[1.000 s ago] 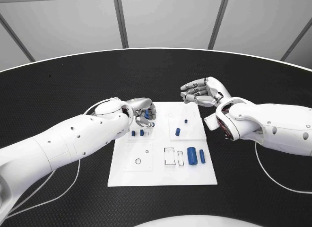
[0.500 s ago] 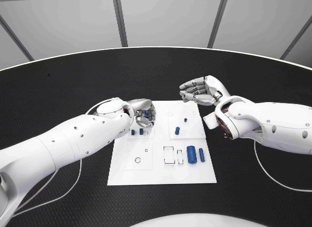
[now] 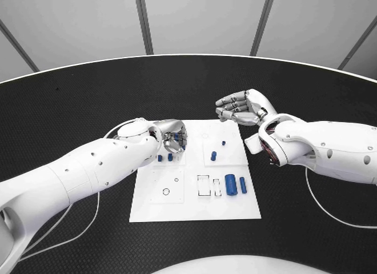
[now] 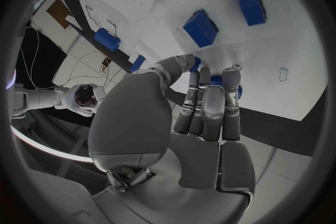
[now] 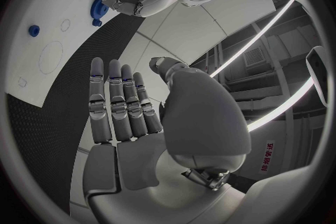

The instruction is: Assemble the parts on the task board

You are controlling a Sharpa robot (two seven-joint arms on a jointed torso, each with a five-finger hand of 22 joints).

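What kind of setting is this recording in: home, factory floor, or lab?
Most likely a robotics lab or test cell: a round black table holds just a white task board with small blue parts, and plain panelled walls stand behind it.

A round black table (image 3: 81, 97) with a pale rim fills the frame; the white task board (image 3: 197, 200) lies flat at its centre, thin white cables (image 3: 333, 211) trailing at lower right and left.

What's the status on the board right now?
Left hand over the white board, fingers on a blue part. Right hand empty, fingers apart, off the board's far edge. Nothing blocking.
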